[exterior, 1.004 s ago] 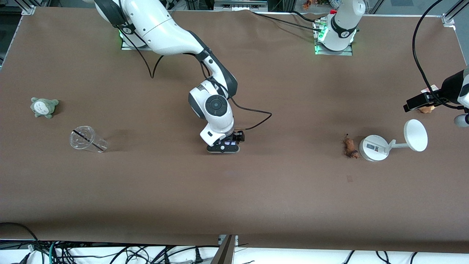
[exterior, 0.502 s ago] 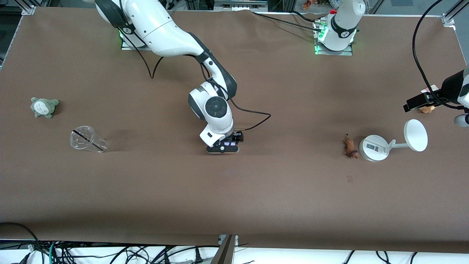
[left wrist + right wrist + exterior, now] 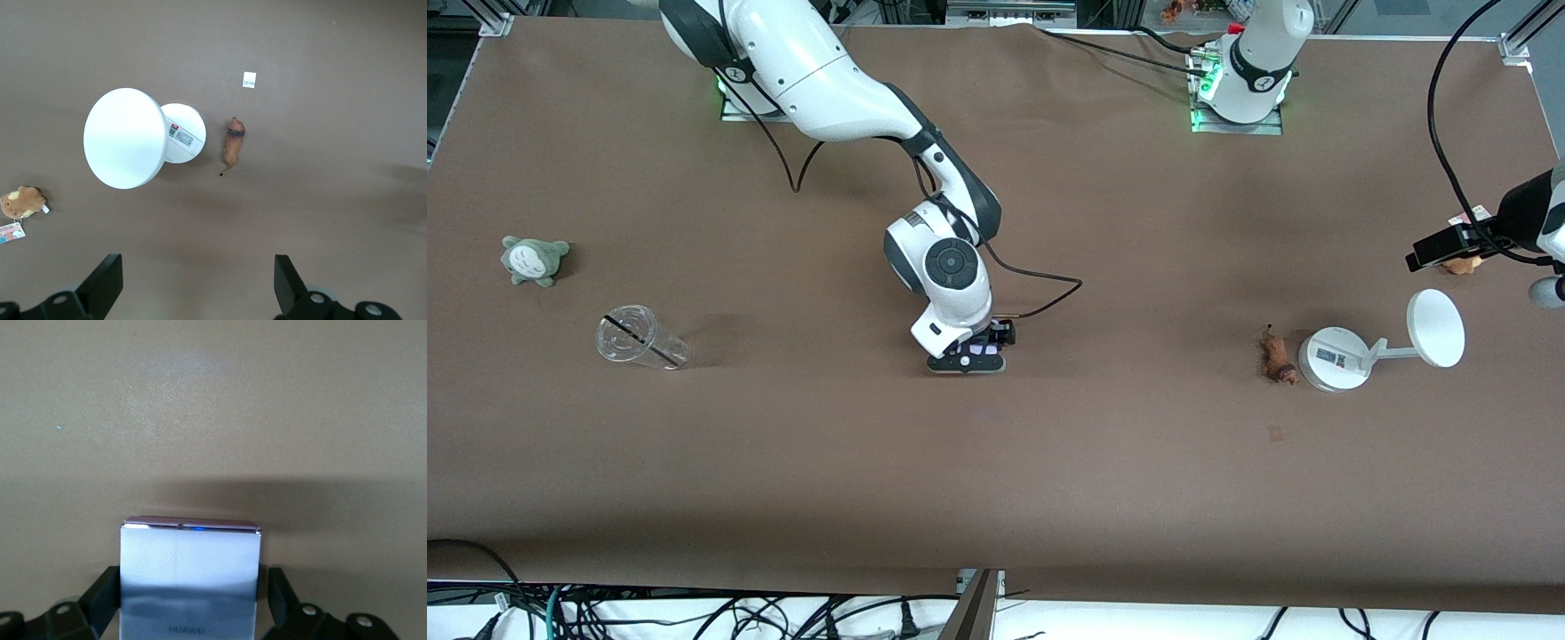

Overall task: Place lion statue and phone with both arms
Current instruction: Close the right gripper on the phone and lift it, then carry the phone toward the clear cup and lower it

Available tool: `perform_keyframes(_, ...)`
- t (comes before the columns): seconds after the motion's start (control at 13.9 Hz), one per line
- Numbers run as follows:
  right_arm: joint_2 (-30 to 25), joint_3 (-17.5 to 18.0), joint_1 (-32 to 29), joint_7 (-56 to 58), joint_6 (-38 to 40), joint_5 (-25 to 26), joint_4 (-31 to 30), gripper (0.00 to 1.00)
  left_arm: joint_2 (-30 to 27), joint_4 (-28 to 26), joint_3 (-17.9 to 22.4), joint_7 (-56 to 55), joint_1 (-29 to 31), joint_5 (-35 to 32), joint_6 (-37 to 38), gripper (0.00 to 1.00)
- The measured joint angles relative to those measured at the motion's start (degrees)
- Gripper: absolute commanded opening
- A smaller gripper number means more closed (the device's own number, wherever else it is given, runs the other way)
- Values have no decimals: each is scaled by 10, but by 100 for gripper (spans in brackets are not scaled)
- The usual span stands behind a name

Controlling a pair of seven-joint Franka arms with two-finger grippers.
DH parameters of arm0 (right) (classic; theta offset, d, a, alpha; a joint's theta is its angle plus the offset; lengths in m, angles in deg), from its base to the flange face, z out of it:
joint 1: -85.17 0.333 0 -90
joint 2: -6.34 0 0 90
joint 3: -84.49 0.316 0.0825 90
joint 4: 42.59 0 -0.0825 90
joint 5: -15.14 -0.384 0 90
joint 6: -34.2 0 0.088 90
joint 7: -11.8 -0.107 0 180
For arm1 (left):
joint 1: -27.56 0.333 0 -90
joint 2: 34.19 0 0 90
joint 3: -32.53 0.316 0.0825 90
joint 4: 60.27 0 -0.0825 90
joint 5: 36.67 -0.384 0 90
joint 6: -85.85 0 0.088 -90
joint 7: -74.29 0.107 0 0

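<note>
Worktop (image 3: 1049,462): brown cloth, two arms based along one edge.

Phone (image 3: 190,577): pale, flat, glossy, lying at mid-worktop directly under the right arm's wrist. The right wrist view shows it between the two fingers (image 3: 100,597), which stand just beside its long edges; whether they already press on it cannot be told.

Right hand (image 3: 966,353): low over the phone, fingers still wide open, set to either side of the device.

Lion statue (image 3: 1278,356): small orange-brown figurine lying on the worktop toward the left arm's end, just beside the base of the white round stand (image 3: 1334,358). Untouched.

Left hand (image 3: 197,287): up in the air over the stand's neighbourhood, fingers spread wide, holding nothing. This arm waits.

Handling note, step in hand (judgement): gripping the phone. The casing looks slick and thin, so the fingers should meet both long edges squarely and centred; an off-centre pinch could let it pivot or slide out on lifting.

Other items: brown plush with card tag (image 3: 22,202); grey-green plush (image 3: 534,259); clear cup (image 3: 639,337) on its side.
</note>
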Motion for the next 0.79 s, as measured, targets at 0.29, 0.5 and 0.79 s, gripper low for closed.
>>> perform_keyframes(0.29,0,-3,-5,2,0,0,4,38,0,0,0,0,0,0,0,100)
perform_keyframes(0.5,-4,-5,-25,26,18,0,14,38,0,0,0,0,0,0,0,100)
perform_keyframes(0.79,-45,-6,-52,57,82,0,10,38,0,0,0,0,0,0,0,100)
